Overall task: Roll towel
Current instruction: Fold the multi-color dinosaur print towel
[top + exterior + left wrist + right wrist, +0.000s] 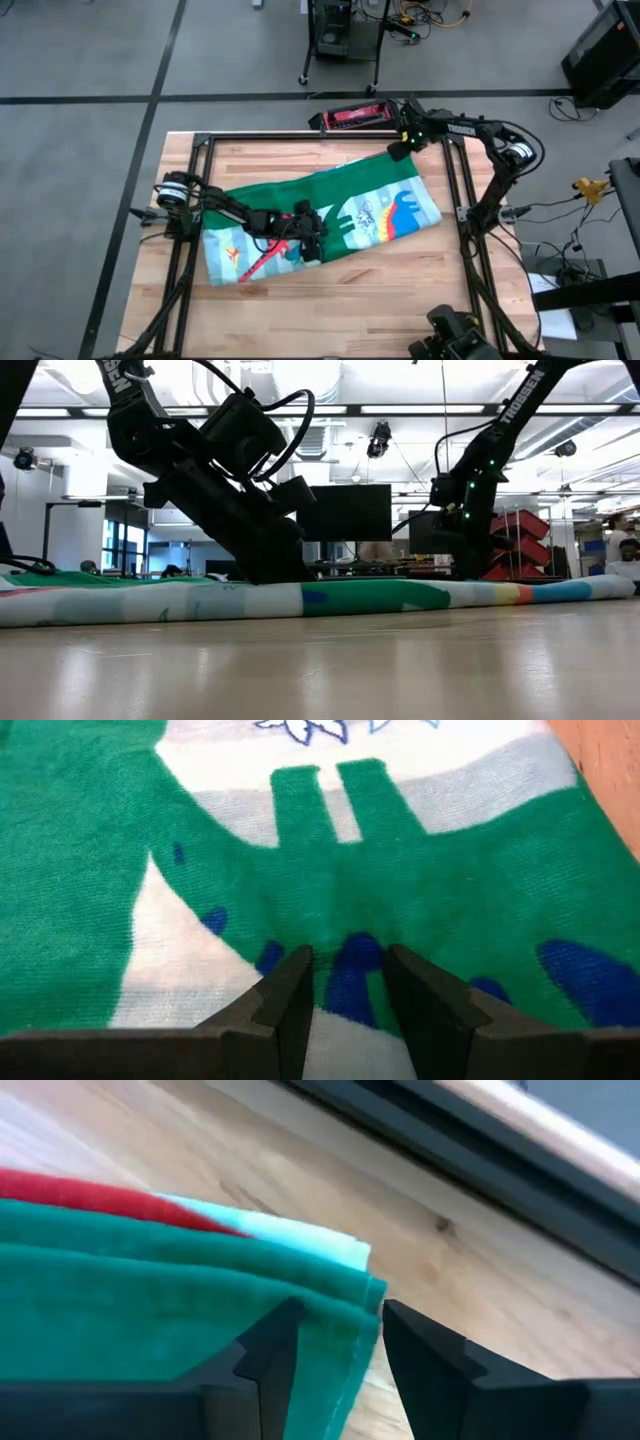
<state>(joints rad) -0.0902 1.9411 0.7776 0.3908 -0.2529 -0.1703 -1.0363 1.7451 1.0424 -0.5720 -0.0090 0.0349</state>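
Observation:
The towel [370, 200] lies folded in a long band slanting across the table, with its green side and dinosaur print up. My left gripper [312, 243] is down on the band's middle, shut on the cloth [90, 870]. My right gripper [400, 150] stands open at the towel's far right corner [365, 1285]. One finger is over the green cloth and the other over bare wood. Several stacked layers [120, 1290] show at that corner. In the low view the towel [350, 598] lies as a low ridge, with both arms coming down behind it. My left gripper pinches a small ridge of the towel's top face [348, 982] between its two fingers, on a green dinosaur with blue spots. The fingers [290, 1000] slant down from the table's left side. The towel lies flat on the table around them. Whether my right gripper's fingers [275, 1345] touch the corner, I cannot tell.
A black metal frame [455, 180] runs around the tabletop. A red and black object [350, 117] lies just beyond the far edge. Bare wood [340, 310] lies between the towel and the near edge. Monitors and stands [345, 515] show in the room behind.

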